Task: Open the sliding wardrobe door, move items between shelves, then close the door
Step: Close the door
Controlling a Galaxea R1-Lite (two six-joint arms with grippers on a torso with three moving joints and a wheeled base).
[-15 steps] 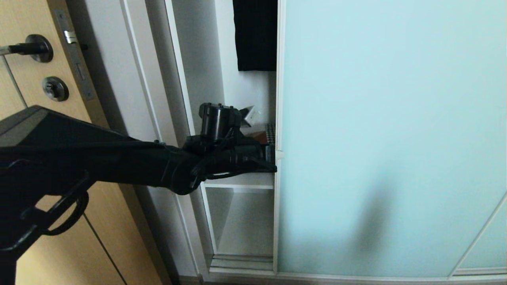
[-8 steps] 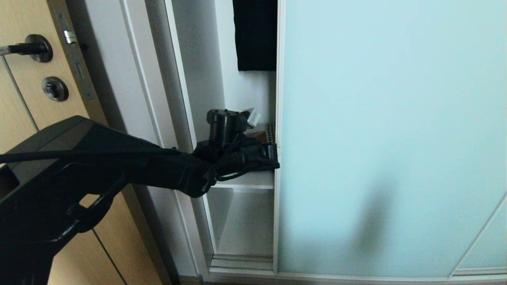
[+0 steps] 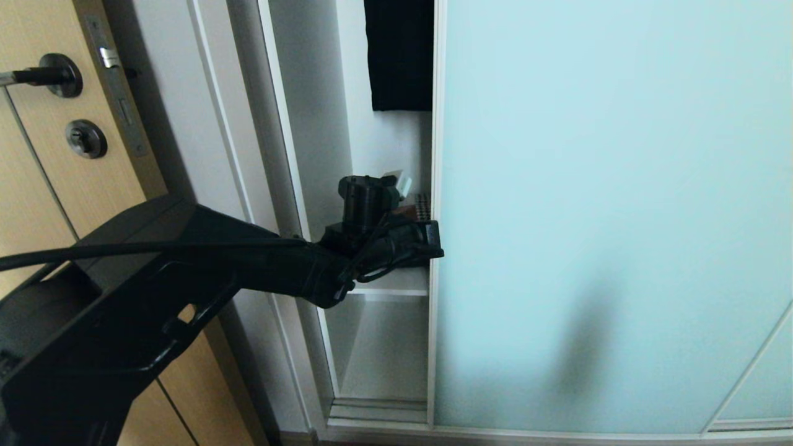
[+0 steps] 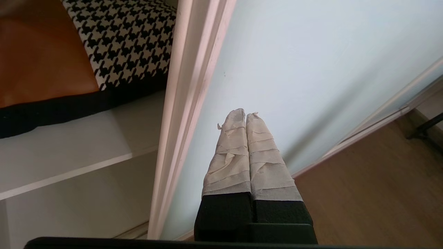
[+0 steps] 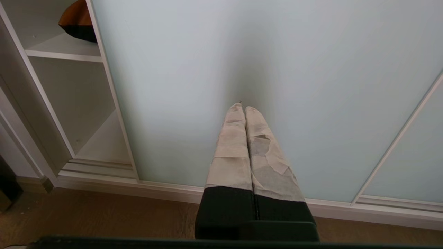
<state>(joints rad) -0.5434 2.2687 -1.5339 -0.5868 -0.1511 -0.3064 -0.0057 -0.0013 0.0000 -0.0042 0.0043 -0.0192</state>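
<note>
Door (image 3: 607, 210) of frosted aqua glass covered most of the wardrobe, leaving a narrow gap open at its left edge. Through that gap showed a white shelf (image 3: 396, 282) with the cushion (image 4: 69, 58) lying on it, brown leather patch beside houndstooth patch, black underside on the board. A second compartment sat below the shelf. A dark garment (image 3: 399, 56) hung higher up inside.

The left gripper (image 4: 245, 116) reached across from the left at shelf height, its taped fingers (image 4: 230, 155) pressed together and empty, tips at the glass just beside the door's frame (image 4: 183, 114). Whether they touched the pane I could not tell.

The right gripper (image 5: 242, 107) hung low before the same door, fingers closed on nothing, pointing at the glass above the bottom rail (image 5: 166, 188). A wood door (image 3: 43, 161) with a lever handle stood at the far left.
</note>
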